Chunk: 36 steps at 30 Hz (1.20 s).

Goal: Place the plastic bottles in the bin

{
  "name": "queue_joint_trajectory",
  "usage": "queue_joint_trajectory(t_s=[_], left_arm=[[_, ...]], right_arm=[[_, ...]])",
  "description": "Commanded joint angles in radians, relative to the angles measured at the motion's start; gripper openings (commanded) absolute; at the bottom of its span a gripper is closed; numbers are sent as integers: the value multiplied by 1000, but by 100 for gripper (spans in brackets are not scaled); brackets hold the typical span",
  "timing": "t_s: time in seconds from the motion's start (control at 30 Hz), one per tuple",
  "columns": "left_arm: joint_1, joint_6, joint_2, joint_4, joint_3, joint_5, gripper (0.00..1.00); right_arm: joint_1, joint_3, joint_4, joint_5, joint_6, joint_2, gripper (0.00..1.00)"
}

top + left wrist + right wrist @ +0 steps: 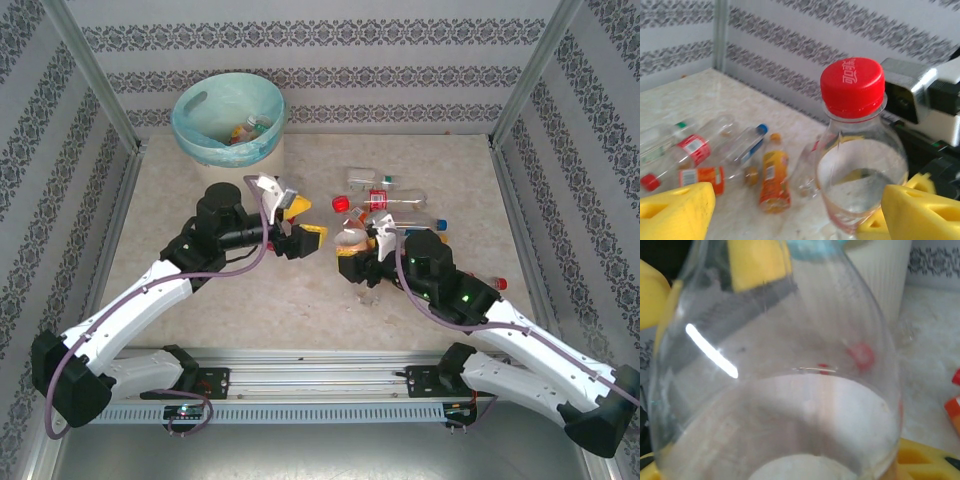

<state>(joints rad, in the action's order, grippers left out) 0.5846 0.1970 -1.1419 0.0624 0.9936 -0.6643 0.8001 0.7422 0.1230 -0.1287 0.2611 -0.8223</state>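
Note:
A clear bottle with a red cap point(852, 85) is held upright above the table's middle, and my right gripper point(358, 252) is shut on its lower body. Seen through the right wrist camera, the bottle point(775, 390) sits right against the lens. My left gripper point(305, 222) is open just left of it. Its yellow fingers point(675, 210) are spread wide, and the bottle rests near the right one. Several more bottles point(395, 200) lie on the table behind the right gripper. The cream bin point(230, 120) with its teal liner stands at the back left, with a few bottles inside point(245, 128).
On the table lie an orange bottle point(774, 175), a blue-capped clear one point(747, 145) and red-labelled ones point(692, 147). Patterned walls and metal posts point(100, 90) fence the table. The bin's ribbed wall point(880, 280) is well away from the held bottle.

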Motion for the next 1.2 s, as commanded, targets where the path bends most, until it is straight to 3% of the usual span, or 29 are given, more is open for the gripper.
queue_joint_trajectory(t_s=[0.0,0.3,0.63,1.07,1.17], left_arm=[[-11,193,20,230,30,-130,86],[-11,358,-10,411,53,-204,80],[-10,375,-20,439,56,-220,66],[-10,375,-37,465,59,-237,60],[-9,378,-40,474,54,-237,54]], right_arm=[[-9,40,-107,-69,-47,-3,57],[27,98,-156,-155,-72,-63,57],[53,100,-187,-187,-88,-89,57],[53,124,-192,-220,-117,-125,57],[53,127,-196,-228,-112,-129,57]])
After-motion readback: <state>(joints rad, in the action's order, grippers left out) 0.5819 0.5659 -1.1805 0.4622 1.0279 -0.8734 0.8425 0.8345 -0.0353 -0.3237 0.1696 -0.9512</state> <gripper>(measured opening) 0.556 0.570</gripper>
